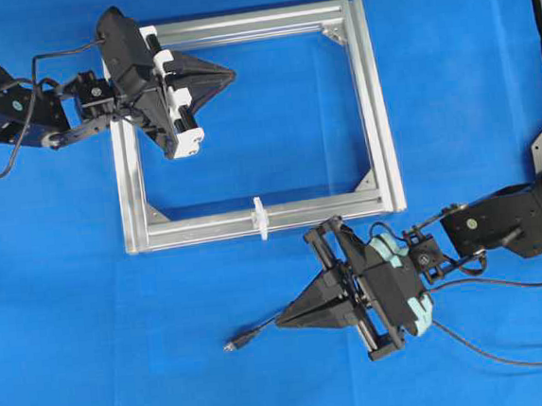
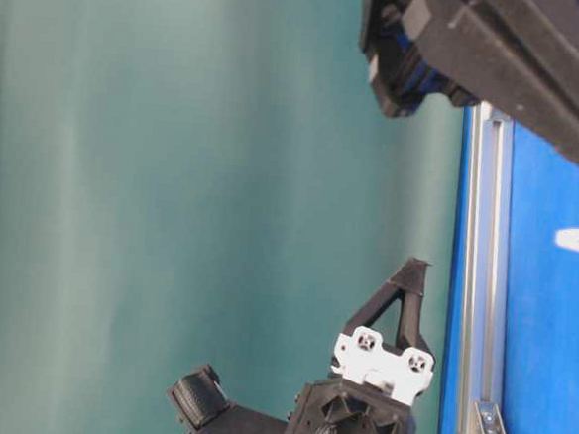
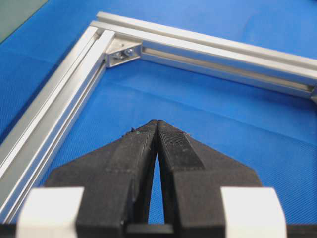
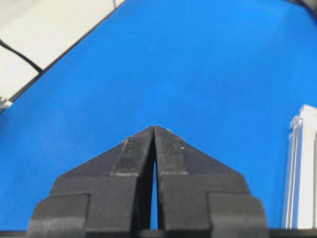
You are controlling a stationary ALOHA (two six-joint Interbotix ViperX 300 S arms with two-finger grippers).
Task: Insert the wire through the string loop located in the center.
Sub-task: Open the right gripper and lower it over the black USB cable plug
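Okay, your right claw (image 1: 283, 322) sits below the silver aluminium frame (image 1: 376, 99) on the blue bench (image 1: 75, 353), fingers pressed together at the tips. In the overhead view the wire (image 1: 254, 335) pokes out left from just under those tips, its small dark plug (image 1: 230, 345) lying on the bench; whether the claw actually pinches it you cannot tell, since the right wrist view (image 4: 154, 130) shows closed fingers and no wire between them. The string loop (image 1: 261, 217) stands white and upright on the frame's lower bar, near its middle, above and left of the right claw, apart from the wire. Your left claw (image 1: 229, 74) hovers inside the frame's upper left area, closed on nothing; the left wrist view (image 3: 157, 124) shows tips together, with a corner bracket (image 3: 121, 53) ahead.
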